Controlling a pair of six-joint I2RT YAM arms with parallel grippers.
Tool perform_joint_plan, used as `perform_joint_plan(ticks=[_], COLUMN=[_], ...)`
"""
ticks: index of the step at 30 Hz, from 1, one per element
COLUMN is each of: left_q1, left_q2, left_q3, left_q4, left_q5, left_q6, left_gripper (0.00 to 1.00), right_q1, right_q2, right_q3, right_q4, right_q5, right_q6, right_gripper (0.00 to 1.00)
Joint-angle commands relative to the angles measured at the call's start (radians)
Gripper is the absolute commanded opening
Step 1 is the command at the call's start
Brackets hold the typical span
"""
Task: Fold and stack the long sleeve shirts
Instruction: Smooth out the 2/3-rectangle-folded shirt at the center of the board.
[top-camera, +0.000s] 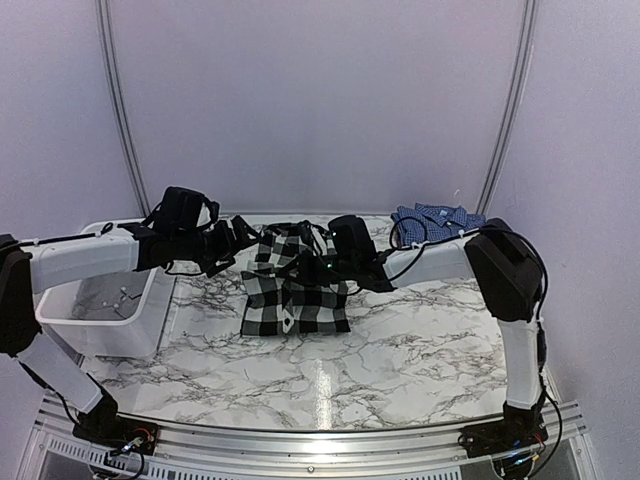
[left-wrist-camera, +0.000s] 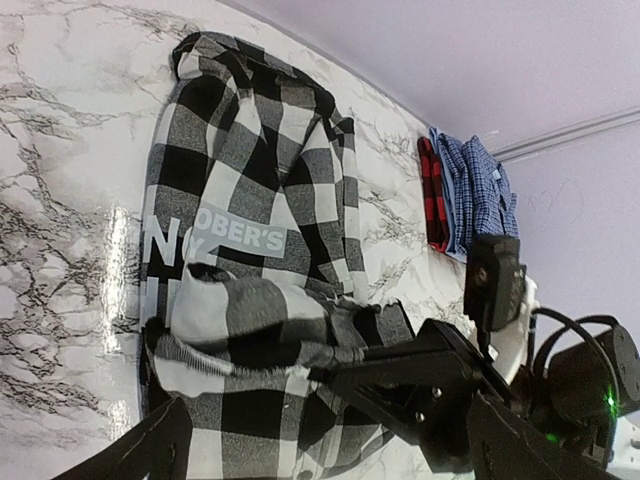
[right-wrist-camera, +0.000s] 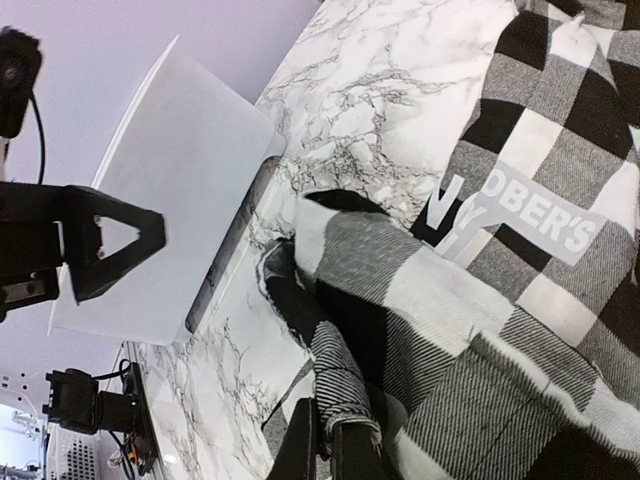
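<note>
At the middle of the marbled surface (top-camera: 420, 350), the black-and-white check shirt (top-camera: 295, 300) is laid in a rumpled fold, its white lettering turned up. A raised fold near its middle is pinched between the nearly closed jaws of the right gripper (right-wrist-camera: 325, 435). The left gripper (top-camera: 238, 240) is poised near it, jaws spread wide, with nothing gripped. The blue checked shirt (top-camera: 436, 218) is bunched at the far right corner, well apart. A white bin (top-camera: 100, 322) is set at the left.

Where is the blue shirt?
Seen from above, the blue shirt lies at the far right corner of the table, behind the right arm.
</note>
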Motion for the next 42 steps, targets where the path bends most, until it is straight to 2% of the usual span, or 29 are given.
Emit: perform_joint_plan(ticks=[1, 4, 5, 8, 11, 15, 23, 26, 29, 36, 42], left_q1=[0.001, 0.0, -0.002, -0.021, -0.053, -0.085, -0.147, -0.173, -0.195, -0.213, -0.219], left_q2=[-0.081, -0.106, -0.108, -0.1, -0.068, -0.011, 0.158, 0.221, 0.27, 0.31, 0.318], left_q3=[-0.054, -0.092, -0.104, -0.129, -0.127, -0.1, 0.01, 0.057, 0.09, 0.102, 0.096], left_q4=[-0.041, -0.044, -0.044, -0.041, -0.034, -0.022, 0.016, 0.022, 0.022, 0.022, 0.022], left_q5=[-0.041, -0.034, -0.027, -0.019, -0.01, 0.006, 0.06, 0.08, 0.098, 0.11, 0.11], left_q6=[0.033, 0.038, 0.036, 0.036, 0.047, 0.055, 0.068, 0.072, 0.077, 0.071, 0.066], left_gripper=[0.99, 0.99, 0.99, 0.99, 0.98, 0.81, 0.34, 0.24, 0.21, 0.19, 0.18], right_q1=[-0.046, -0.054, -0.054, -0.052, -0.054, -0.054, -0.045, -0.064, -0.115, -0.197, -0.259], right_q2=[0.063, 0.083, 0.082, 0.05, -0.009, -0.113, -0.299, -0.339, -0.363, -0.338, -0.282], right_q3=[0.102, 0.145, 0.153, 0.149, 0.139, 0.104, -0.107, -0.186, -0.26, -0.351, -0.403], right_q4=[-0.043, -0.078, -0.086, -0.104, -0.147, -0.223, -0.282, -0.267, -0.202, -0.048, 0.106], right_q5=[0.015, 0.008, 0.006, 0.005, 0.032, 0.089, 0.178, 0.206, 0.141, -0.014, -0.117], right_q6=[-0.033, -0.046, -0.051, -0.063, -0.101, -0.165, -0.213, -0.206, -0.177, -0.085, 0.033], right_gripper=[0.0, 0.0, 0.03, 0.26, 0.39, 0.45, 0.42, 0.47, 0.56, 0.8, 0.87])
